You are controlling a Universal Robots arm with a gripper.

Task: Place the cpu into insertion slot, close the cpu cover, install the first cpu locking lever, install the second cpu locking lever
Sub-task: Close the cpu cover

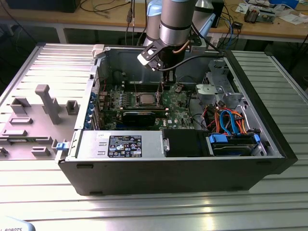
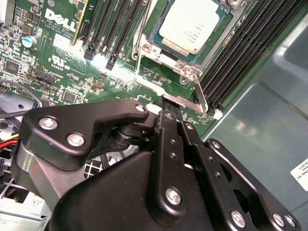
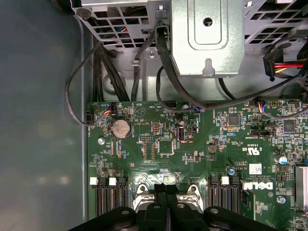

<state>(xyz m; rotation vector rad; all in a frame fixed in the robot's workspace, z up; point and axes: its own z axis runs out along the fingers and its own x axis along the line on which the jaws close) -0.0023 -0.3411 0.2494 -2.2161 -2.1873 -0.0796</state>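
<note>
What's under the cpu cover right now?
In the second wrist view the cpu shows through the window of the cpu cover, silver-grey top up. Whatever lies beneath the cpu is hidden by it.

The black end effector (image 3: 166, 188) hangs over the green motherboard (image 3: 192, 144), its two fingers pressed side by side between banks of memory slots (image 3: 106, 202) with white latches. A round coin battery (image 3: 121, 128) sits near the board's edge. Beyond it, black cables (image 3: 103, 67) loop beside a silver metal bracket (image 3: 207, 33).
</note>
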